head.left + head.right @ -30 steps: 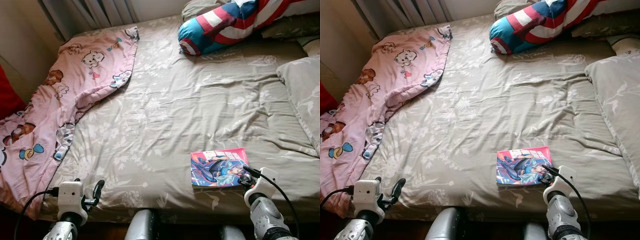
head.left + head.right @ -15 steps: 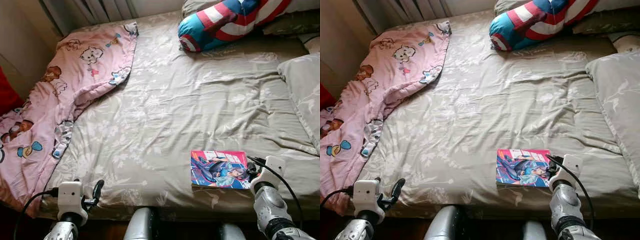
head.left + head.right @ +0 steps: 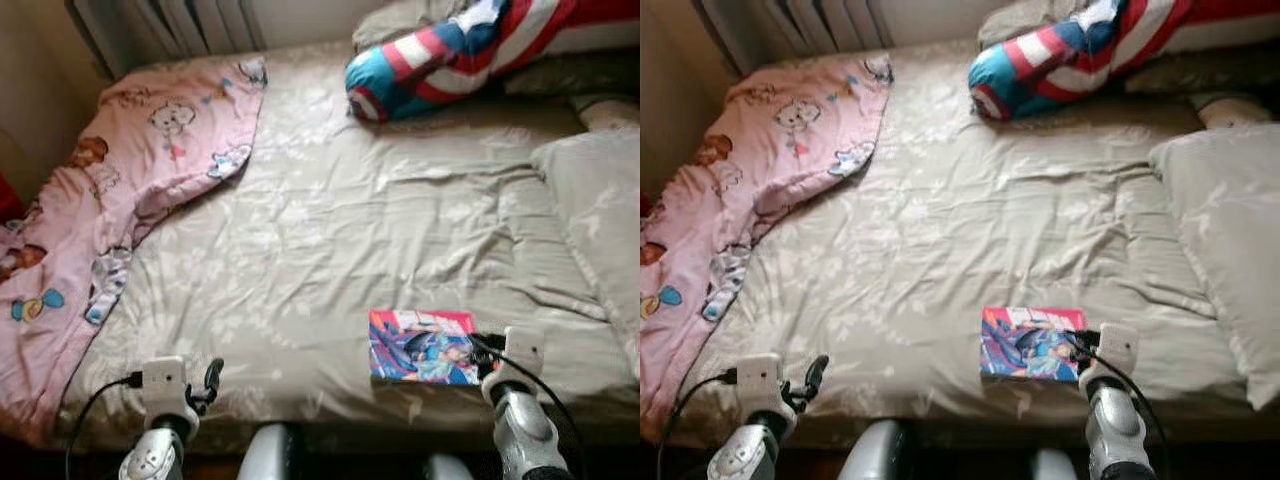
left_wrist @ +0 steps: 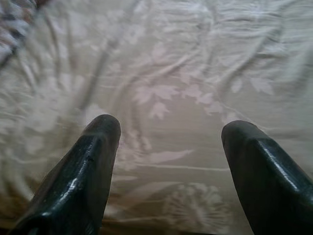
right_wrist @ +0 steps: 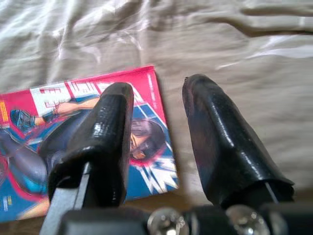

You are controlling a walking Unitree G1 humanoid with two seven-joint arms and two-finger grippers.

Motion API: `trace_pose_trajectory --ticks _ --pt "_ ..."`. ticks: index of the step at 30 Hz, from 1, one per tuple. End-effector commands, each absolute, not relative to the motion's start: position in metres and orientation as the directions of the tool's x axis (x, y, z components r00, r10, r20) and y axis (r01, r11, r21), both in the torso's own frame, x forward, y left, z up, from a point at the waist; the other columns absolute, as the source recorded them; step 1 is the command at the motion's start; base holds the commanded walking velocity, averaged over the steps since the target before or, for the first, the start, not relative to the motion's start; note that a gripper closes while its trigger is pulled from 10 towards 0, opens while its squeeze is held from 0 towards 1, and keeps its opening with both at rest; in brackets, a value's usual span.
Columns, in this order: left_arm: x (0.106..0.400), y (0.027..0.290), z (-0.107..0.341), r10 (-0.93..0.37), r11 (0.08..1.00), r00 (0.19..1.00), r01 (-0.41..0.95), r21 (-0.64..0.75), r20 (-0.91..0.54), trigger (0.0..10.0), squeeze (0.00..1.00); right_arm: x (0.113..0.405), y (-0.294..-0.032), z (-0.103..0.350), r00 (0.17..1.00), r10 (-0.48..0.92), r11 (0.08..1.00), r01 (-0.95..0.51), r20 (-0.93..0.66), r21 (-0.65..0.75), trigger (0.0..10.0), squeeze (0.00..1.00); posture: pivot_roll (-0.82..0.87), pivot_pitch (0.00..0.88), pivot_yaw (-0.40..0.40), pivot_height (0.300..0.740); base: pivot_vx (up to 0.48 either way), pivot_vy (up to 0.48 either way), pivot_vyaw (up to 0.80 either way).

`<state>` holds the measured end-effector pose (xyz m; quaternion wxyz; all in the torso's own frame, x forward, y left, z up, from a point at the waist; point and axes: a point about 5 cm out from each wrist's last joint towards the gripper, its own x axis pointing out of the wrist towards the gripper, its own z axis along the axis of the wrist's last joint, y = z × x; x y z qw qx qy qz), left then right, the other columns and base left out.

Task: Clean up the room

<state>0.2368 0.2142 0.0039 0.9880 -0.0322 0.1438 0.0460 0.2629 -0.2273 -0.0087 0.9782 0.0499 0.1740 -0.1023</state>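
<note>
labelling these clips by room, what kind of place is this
Most likely a bedroom: a bed with a beige leaf-print sheet, a pillow at its right side, and a pink cartoon blanket draped over its left edge.

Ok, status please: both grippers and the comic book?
Right gripper open, straddling comic book edge, no grip yet. Left gripper open over bedsheet. Nothing blocking the book.

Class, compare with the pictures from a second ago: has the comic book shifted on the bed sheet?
No. The comic book keeps its place on the bed sheet near the front edge, same creases around it; the camera moved.
</note>
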Motion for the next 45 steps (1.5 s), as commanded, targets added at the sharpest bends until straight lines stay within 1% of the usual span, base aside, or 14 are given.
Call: trace_pose_trajectory --ticks 1,2,6,7,10,13,16,21,26,28,32,38,42,45 --pt "0.230 0.220 -0.006 0.114 0.988 0.939 -0.141 -0.062 -0.323 10.0 0.00 0.255 -0.223 -0.017 0.910 -0.168 0.975 0.210 -0.380 0.071 10.0 0.00 -0.11 0.006 0.072 0.651 0.000 0.000 0.00" --pt "0.228 0.218 -0.015 0.109 0.987 0.928 -0.142 -0.068 -0.357 10.0 0.00 0.243 -0.220 -0.028 0.891 -0.151 0.976 0.202 -0.429 0.076 10.0 0.00 -0.12 0.000 0.061 0.651 0.000 0.000 0.00" --pt "0.226 0.216 -0.023 0.113 0.985 0.911 -0.154 -0.073 -0.396 10.0 0.00 0.232 -0.216 -0.038 0.868 -0.130 0.979 0.189 -0.480 0.078 10.0 0.00 -0.12 0.000 0.060 0.651 0.000 0.000 0.00" --pt "0.224 0.217 -0.029 0.116 0.984 0.897 -0.161 -0.071 -0.426 10.0 0.00 0.222 -0.216 -0.046 0.838 -0.149 0.971 0.225 -0.525 0.083 10.0 0.00 -0.11 0.000 0.061 0.651 0.000 0.000 0.00" --pt "0.222 0.218 -0.036 0.115 0.986 0.879 -0.160 -0.057 -0.463 10.0 0.00 0.211 -0.214 -0.056 0.799 -0.172 0.957 0.274 -0.576 0.093 10.0 0.00 -0.13 0.000 0.066 0.651 0.000 0.000 0.00" --pt "0.223 0.219 -0.037 0.117 0.984 0.877 -0.165 -0.065 -0.465 10.0 0.00 0.205 -0.209 -0.061 0.783 -0.150 0.964 0.252 -0.604 0.088 10.0 0.00 -0.13 0.000 0.071 0.651 0.000 0.000 0.00" --pt "0.222 0.218 -0.039 0.108 0.985 0.869 -0.159 -0.066 -0.482 10.0 0.00 0.202 -0.206 -0.064 0.772 -0.137 0.963 0.251 -0.620 0.100 10.0 0.00 -0.12 0.000 0.073 0.666 0.000 0.000 0.00" --pt "0.205 0.214 -0.057 0.099 0.990 0.805 -0.139 -0.025 -0.585 10.0 0.00 0.183 -0.209 -0.076 0.696 -0.143 0.959 0.272 -0.704 0.075 10.0 0.00 -0.13 0.000 0.081 0.701 0.000 0.000 0.00" --pt "0.198 0.211 -0.064 0.088 0.990 0.773 -0.139 -0.032 -0.628 10.0 0.00 0.181 -0.213 -0.077 0.690 -0.143 0.960 0.270 -0.710 0.068 10.0 0.00 -0.14 0.000 0.079 0.736 0.000 0.000 0.00" --pt "0.195 0.209 -0.067 0.085 0.990 0.757 -0.136 -0.029 -0.647 10.0 0.00 0.180 -0.216 -0.077 0.684 -0.148 0.961 0.271 -0.714 0.061 10.0 0.00 -0.15 0.000 0.080 0.740 0.000 0.000 0.00" --pt "0.185 0.205 -0.075 0.079 0.990 0.708 -0.137 -0.026 -0.701 10.0 0.00 0.178 -0.223 -0.077 0.665 -0.157 0.960 0.277 -0.730 0.046 10.0 0.00 -0.15 0.000 0.080 0.740 0.000 0.000 0.00" --pt "0.181 0.205 -0.078 0.067 0.991 0.682 -0.128 -0.028 -0.728 10.0 0.00 0.175 -0.219 -0.080 0.650 -0.141 0.961 0.271 -0.747 0.054 10.0 0.00 -0.15 0.000 0.078 0.740 0.000 0.000 0.00" --pt "0.175 0.211 -0.080 0.070 0.990 0.662 -0.138 -0.030 -0.746 10.0 0.00 0.173 -0.218 -0.081 0.636 -0.124 0.973 0.230 -0.762 0.034 10.0 0.00 -0.15 0.000 0.080 0.740 0.000 0.000 0.00" --pt "0.162 0.219 -0.085 0.082 0.990 0.623 -0.142 -0.009 -0.778 10.0 0.00 0.174 -0.219 -0.080 0.640 -0.128 0.974 0.227 -0.758 0.028 10.0 0.00 -0.15 0.000 0.081 0.740 0.000 0.000 0.22"
